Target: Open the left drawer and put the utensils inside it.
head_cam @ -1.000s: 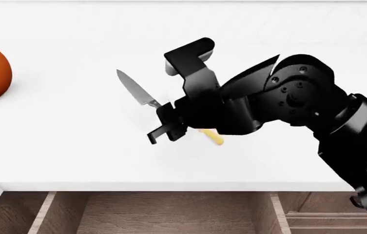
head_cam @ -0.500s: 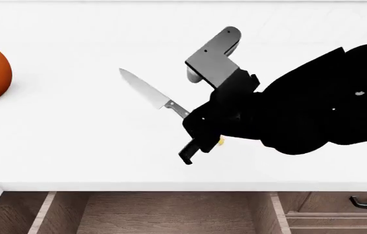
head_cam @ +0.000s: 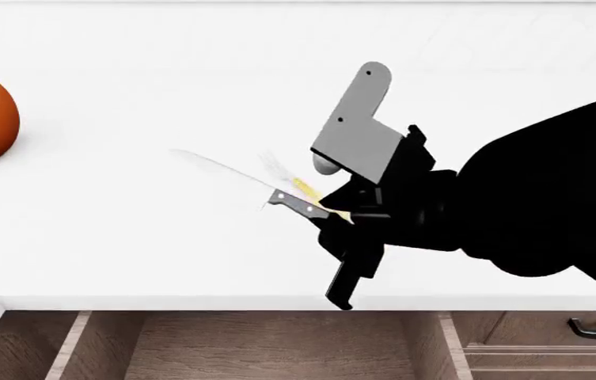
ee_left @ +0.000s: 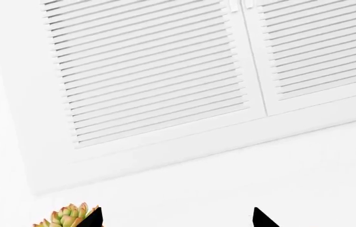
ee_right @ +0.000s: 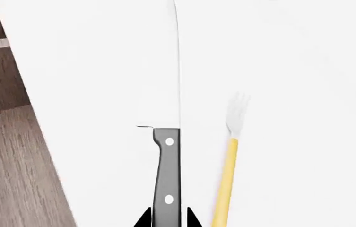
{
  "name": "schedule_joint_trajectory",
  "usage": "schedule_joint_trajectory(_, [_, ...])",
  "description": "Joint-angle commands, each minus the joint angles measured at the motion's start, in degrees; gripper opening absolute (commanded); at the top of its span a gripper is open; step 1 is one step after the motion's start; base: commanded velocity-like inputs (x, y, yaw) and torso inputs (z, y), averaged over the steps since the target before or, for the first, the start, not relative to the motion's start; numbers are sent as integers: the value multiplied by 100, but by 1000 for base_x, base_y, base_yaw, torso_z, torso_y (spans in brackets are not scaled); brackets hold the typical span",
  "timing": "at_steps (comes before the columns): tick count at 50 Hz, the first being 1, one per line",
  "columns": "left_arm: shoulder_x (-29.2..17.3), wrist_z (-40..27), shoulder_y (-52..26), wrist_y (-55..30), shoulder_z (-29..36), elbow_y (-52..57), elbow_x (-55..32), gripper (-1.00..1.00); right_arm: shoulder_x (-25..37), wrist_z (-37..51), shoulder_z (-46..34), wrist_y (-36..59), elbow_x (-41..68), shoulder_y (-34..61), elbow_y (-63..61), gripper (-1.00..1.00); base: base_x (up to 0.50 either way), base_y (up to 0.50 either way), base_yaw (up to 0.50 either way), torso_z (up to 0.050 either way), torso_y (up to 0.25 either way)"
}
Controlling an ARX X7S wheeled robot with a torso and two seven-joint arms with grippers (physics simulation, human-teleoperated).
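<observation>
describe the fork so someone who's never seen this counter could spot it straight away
Start at the white counter above the open drawer and find the right gripper, which grips the knife by its black handle. The fork lies alongside it: slimmer, with a yellow handle and pale tines.

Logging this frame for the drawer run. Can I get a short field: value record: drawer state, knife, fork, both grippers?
left drawer: open, nothing visible inside
knife: handle between the right gripper's fingertips, blade pointing away from the gripper
fork: yellow handle, beside the knife on the white counter; not gripped
right gripper: shut on the knife, near the counter's front edge above the drawer
left gripper: fingertips apart, holding nothing, facing louvered cabinet doors
</observation>
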Motion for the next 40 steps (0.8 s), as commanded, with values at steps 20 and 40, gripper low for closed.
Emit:
schedule_joint_trajectory(20, [-13,10,17,4,-34,-1,2,100,-118,-815,38,-247,-237,-35,-443,-100,0,0,0,0,0])
schedule_joint_trajectory(40, [-15,5,31,1,-59,-9,-1,100,-171,-1130,-120,-283,-431,-145,-700,-100,0,0,0,0,0])
